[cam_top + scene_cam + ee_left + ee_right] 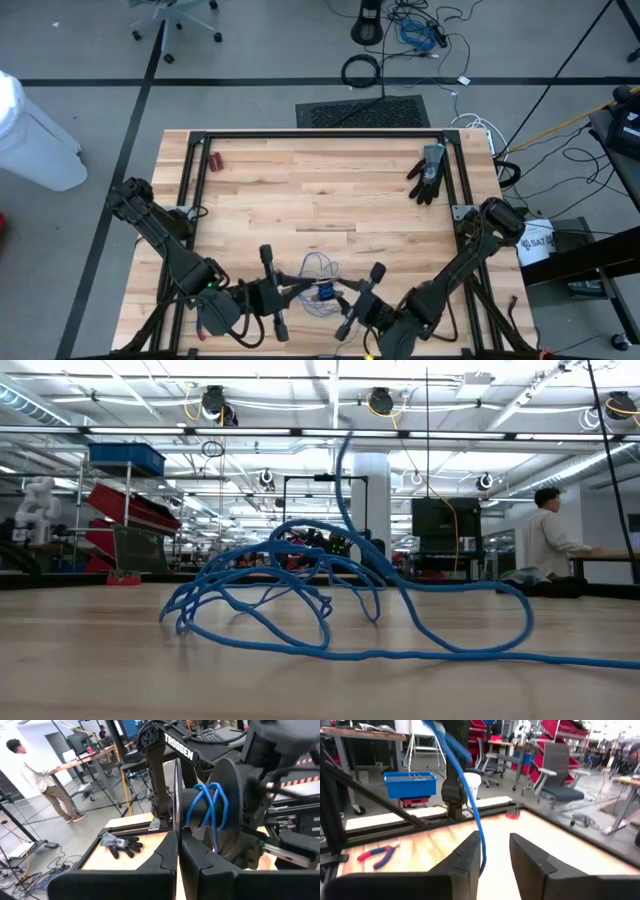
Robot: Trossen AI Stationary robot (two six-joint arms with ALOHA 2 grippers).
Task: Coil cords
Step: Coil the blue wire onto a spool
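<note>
Now, taking the blue cord as landmark, loosely heaped on the table near its front edge, the left end effector sits just to its left, fingers clenched together with a turn of cord wound round a dark spool ahead of them in its wrist view. The right end effector sits just to the cord's right, fingers parted, one strand hanging at the gap's edge but not pinched. Both arms look equally near, the tangle lying between them; the black glove lies well behind and right.
</note>
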